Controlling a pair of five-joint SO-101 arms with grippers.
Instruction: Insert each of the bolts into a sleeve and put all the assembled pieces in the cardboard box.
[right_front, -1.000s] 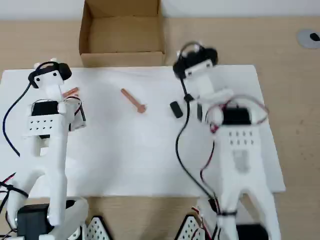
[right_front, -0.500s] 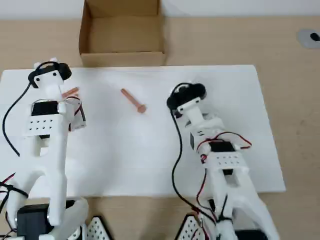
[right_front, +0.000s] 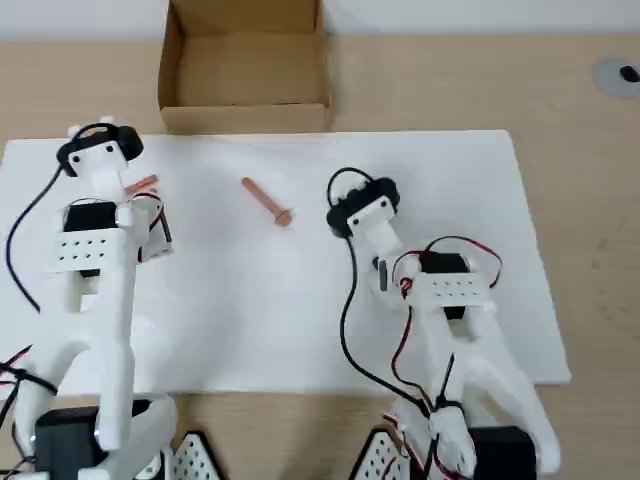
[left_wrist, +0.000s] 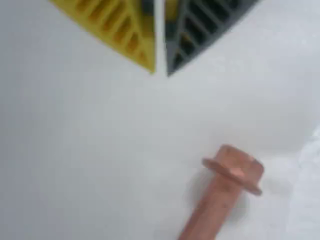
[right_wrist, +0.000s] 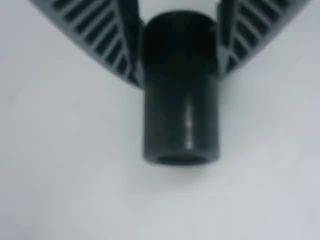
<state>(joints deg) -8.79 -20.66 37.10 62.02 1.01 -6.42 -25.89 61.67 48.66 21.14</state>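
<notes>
The right tool is closed on a black sleeve, 1 finger pressed to each side, and the sleeve's open end sticks out past the tips. That arm stands over the white sheet, off the right front corner of the cardboard box. The left tool has its tips nearly touching with nothing between them. A copper bolt lies just beside it, off the box's left front corner. A 2nd bolt lies on the sheet before the box's front wall.
</notes>
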